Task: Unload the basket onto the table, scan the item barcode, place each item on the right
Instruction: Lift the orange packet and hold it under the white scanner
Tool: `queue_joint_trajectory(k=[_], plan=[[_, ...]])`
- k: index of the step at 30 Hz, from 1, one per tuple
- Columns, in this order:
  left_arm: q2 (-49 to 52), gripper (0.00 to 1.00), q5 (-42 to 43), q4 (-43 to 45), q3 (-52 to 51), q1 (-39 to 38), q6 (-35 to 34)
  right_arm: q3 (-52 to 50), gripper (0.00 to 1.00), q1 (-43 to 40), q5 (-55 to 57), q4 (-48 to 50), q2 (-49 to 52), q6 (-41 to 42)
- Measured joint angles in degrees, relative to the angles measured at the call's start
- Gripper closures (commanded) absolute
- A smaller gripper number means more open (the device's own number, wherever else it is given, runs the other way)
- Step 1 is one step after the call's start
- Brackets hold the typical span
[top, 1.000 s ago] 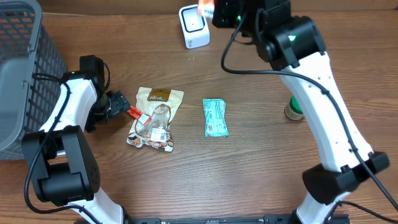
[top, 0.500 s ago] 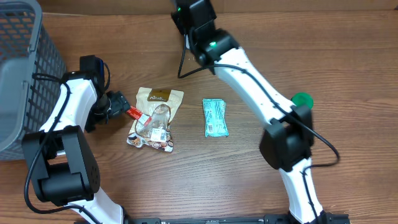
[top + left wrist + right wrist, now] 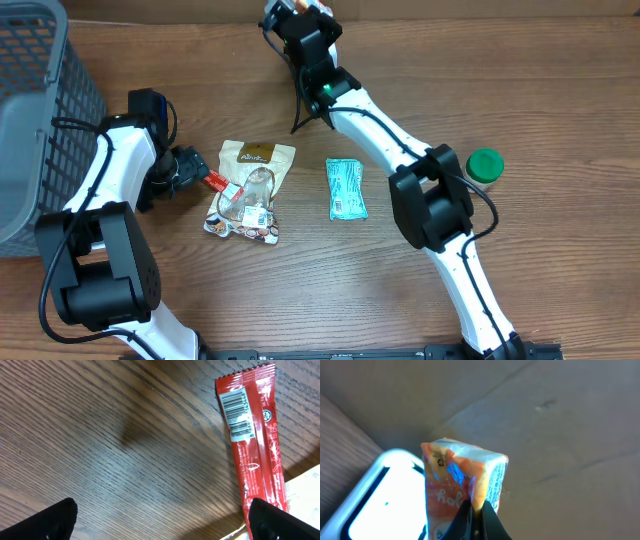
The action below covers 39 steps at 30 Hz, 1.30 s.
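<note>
My right gripper is shut on an orange packet with white lettering, pinching its edge. It holds the packet just above the white scanner, which glows at the lower left of the right wrist view. In the overhead view that gripper is at the table's far edge and the arm hides the scanner. My left gripper is open low over the wood. A red packet with a barcode on its end lies by the right fingertip. From above, the left gripper points at the red packet.
A brown-and-white snack bag lies mid-table. A teal packet lies to its right. A green-capped container stands at the right. A grey mesh basket fills the left edge.
The right arm has swung left along the far edge with the orange packet and now covers the scanner in the overhead view. The green cap is uncovered. The left arm has not moved.
</note>
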Motion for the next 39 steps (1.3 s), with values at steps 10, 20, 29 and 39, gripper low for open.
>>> queue_joint_trajectory(k=[10,20,29,39], plan=[[0.0,0.0,0.0,0.02,0.0,0.0,0.0,0.0,0.96,-0.07,0.42,4.39,4.68,-11.47],[0.0,0.0,0.0,0.0,0.0,0.0,0.0,0.0,0.96,-0.07,0.44,3.15,4.68,-12.41],[0.0,0.0,0.0,0.02,0.0,0.0,0.0,0.0,0.96,-0.07,0.5,-2.4,4.68,-10.6],[0.0,0.0,0.0,0.0,0.0,0.0,0.0,0.04,0.97,-0.07,6.82,9.18,4.26,-7.67]])
